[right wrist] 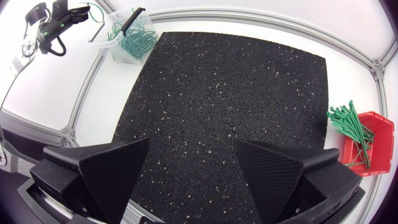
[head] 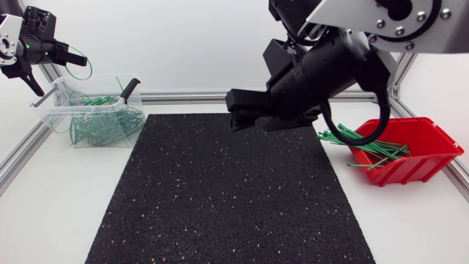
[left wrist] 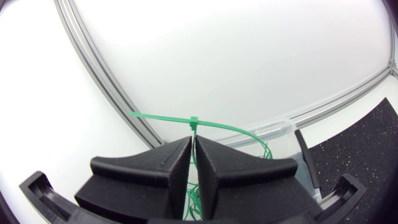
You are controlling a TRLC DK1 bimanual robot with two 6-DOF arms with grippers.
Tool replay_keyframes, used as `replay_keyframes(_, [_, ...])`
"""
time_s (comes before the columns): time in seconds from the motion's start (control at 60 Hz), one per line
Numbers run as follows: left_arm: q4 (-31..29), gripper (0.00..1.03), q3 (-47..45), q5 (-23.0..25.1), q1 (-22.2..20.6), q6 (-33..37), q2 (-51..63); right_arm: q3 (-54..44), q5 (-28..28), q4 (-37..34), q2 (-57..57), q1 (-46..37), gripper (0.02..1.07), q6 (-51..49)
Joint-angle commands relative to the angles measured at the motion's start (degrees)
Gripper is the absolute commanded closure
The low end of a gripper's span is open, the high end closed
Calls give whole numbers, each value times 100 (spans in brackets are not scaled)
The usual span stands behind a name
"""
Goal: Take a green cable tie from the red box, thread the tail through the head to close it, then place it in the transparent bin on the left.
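My left gripper (head: 78,58) hangs above the far left corner, over the back rim of the transparent bin (head: 48,108), shut on a closed green cable tie (head: 89,70). From the left wrist, the tie's loop and head (left wrist: 194,120) stick out just ahead of the nearly touching fingertips of that gripper (left wrist: 193,142), with the bin's rim (left wrist: 280,126) beyond. The bin holds several looped green ties (head: 102,126). High over the mat's far edge, my right gripper (head: 253,117) stands open and empty; its fingers (right wrist: 115,165) are wide apart. The red box (head: 432,147) at the right holds straight green ties (head: 374,150).
A black speckled mat (head: 227,191) covers the middle of the table. A black clip (head: 130,89) sits on the bin's right rim. Aluminium rails (head: 183,95) run along the table's back and sides. Some ties in the red box (right wrist: 380,127) poke over its left edge (right wrist: 345,119).
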Motion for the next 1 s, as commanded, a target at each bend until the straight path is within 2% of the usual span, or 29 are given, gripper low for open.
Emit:
replay_keyframes(0.0, [-146, 68, 338, -187, 69, 262, 525, -200, 75, -17, -168, 55, 8, -104])
replay_keyframes(0.017, [-164, 64, 365, -204, 69, 280, 569, -218, 84, -17, -185, 64, 8, -104])
replay_keyframes(0.05, [-252, 41, 497, -406, 78, 289, 789, -262, 119, -17, -229, 81, 8, -104])
replay_keyframes(0.067, [-260, 38, 505, -433, 78, 289, 815, -288, 128, -17, -247, 81, 8, -104])
replay_keyframes(0.1, [-340, 10, 584, -521, 86, 289, 947, -314, 136, -17, -282, 81, 8, -104])
replay_keyframes(0.117, [-383, 1, 611, -582, 86, 289, 1000, -332, 145, -17, -300, 81, 8, -104])
replay_keyframes(0.267, [-981, 3, 875, -635, 69, 174, 1017, -385, 189, -52, -511, 64, 8, -104])
replay_keyframes(0.35, [-1544, 3, 1085, -362, 51, 69, 833, -385, 242, -52, -625, 11, 8, -104])
replay_keyframes(0.483, [-1790, 3, 989, -204, -2, -37, 323, -429, 382, -52, -827, -200, 8, -192])
replay_keyframes(0.567, [-1816, 3, 734, -81, -28, -45, -73, -534, 426, -52, -968, -411, 8, -280])
replay_keyframes(0.633, [-1790, 3, 497, -72, -72, -45, -354, -701, 760, 45, -1108, -516, 8, -377])
replay_keyframes(0.783, [-1368, 3, -330, -90, -265, -204, -1268, -1158, 945, 221, -1539, -973, 8, -658])
replay_keyframes(0.983, [-1174, 3, -1244, -99, -432, -335, -2191, -1984, 1226, 634, -2348, -1703, 8, -1097])
